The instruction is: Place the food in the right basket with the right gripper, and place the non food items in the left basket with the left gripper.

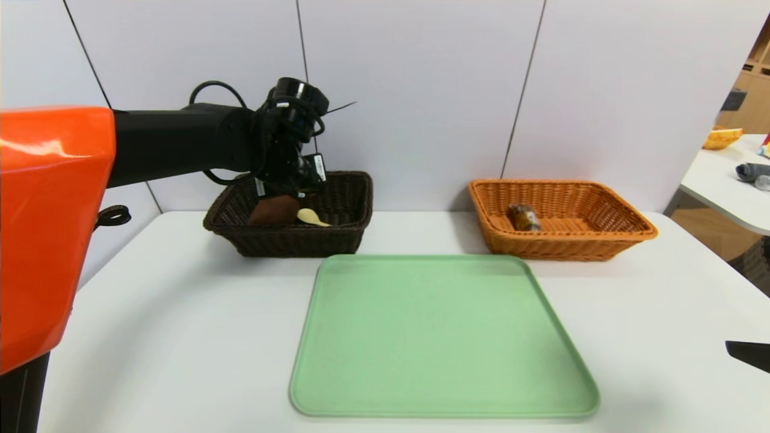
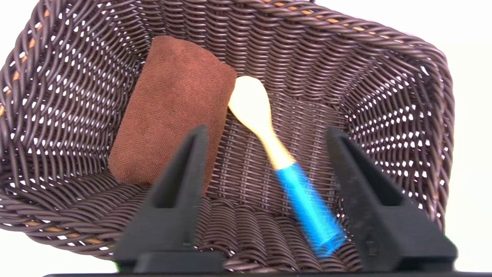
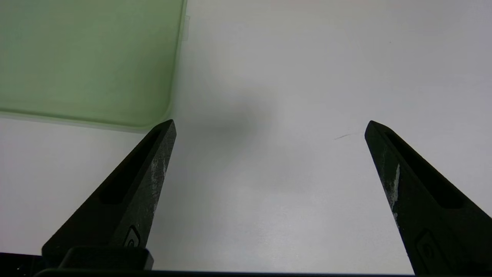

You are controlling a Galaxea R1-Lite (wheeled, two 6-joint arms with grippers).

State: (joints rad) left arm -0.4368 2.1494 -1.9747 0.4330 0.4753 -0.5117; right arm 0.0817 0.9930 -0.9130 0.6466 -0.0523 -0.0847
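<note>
My left gripper (image 2: 265,132) hangs over the dark brown left basket (image 1: 346,180), its jaws apart and empty. Beneath it inside the left basket (image 2: 384,77) lie the brown rolled towel (image 2: 173,104) and the pale yellow spoon with a blue handle (image 2: 269,127), blurred and free of the fingers. In the head view the towel (image 1: 274,210) and the spoon (image 1: 311,217) show in the basket under the left gripper (image 1: 295,191). The food packet (image 1: 523,216) rests in the orange right basket (image 1: 601,204). My right gripper (image 3: 271,125) stands wide open above bare table at the front right.
A pale green tray (image 1: 442,334) lies in the middle of the white table (image 1: 150,337), and its corner (image 3: 88,61) shows in the right wrist view. A second table with a yellow bowl (image 1: 720,138) stands at the far right.
</note>
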